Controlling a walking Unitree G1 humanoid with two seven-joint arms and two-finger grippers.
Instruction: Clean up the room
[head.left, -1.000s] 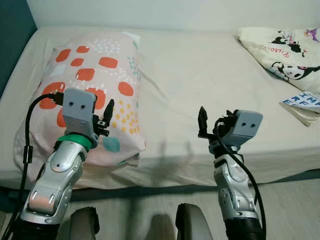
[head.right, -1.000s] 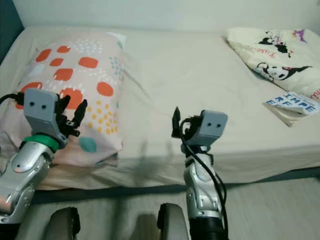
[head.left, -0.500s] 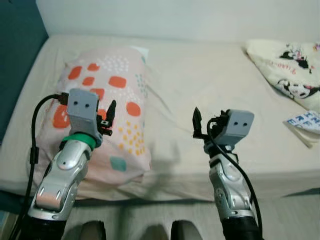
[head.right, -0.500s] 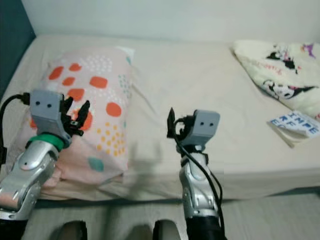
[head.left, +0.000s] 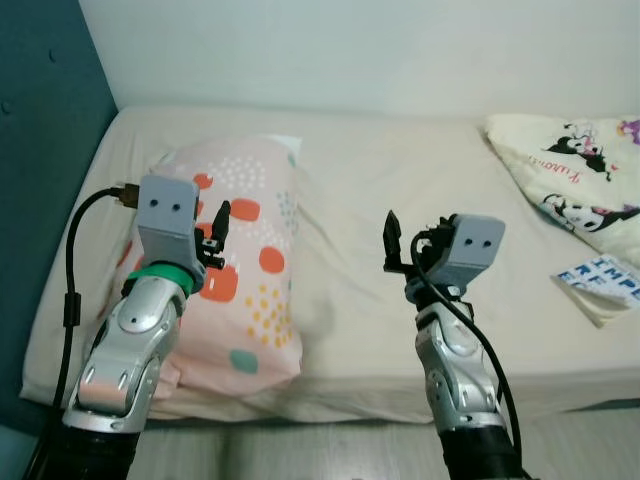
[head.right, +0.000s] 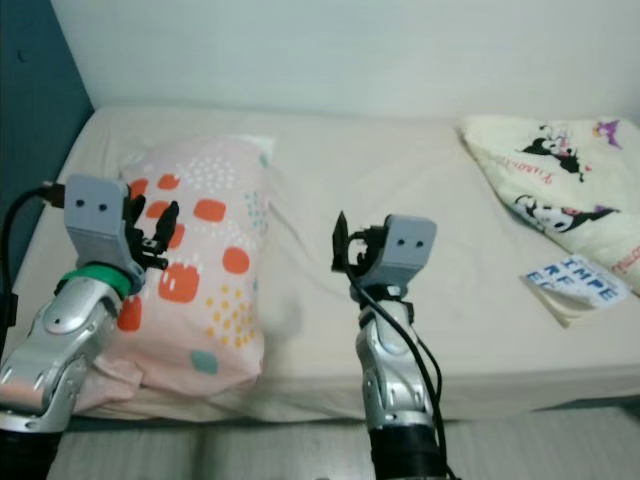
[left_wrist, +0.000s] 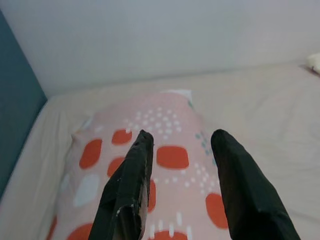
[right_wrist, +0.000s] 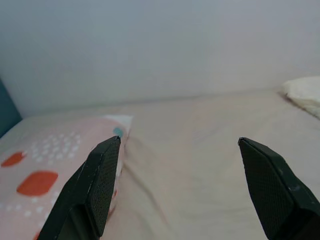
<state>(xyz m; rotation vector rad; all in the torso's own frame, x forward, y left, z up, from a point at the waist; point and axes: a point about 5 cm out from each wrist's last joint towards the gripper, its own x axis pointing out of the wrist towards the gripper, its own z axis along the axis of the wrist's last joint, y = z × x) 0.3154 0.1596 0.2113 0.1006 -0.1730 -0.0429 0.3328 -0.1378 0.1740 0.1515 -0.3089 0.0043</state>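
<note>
A pink pillow with orange spots lies on the left side of the beige bed. My left gripper is held up over the pillow's near part, open and holding nothing. In the left wrist view its fingers stand apart with the pillow beyond them. My right gripper hovers above the middle of the bed near its front edge, open wide and empty. The right wrist view has its fingers far apart over bare sheet.
A cream cushion or blanket with cartoon prints lies at the bed's far right, with a book just in front of it. A dark blue panel stands along the left, and a white wall stands behind the bed.
The whole picture has shifted: the camera now looks higher, showing more wall and blue panel, and my feet have left the frame. Both grippers stay open and raised.
</note>
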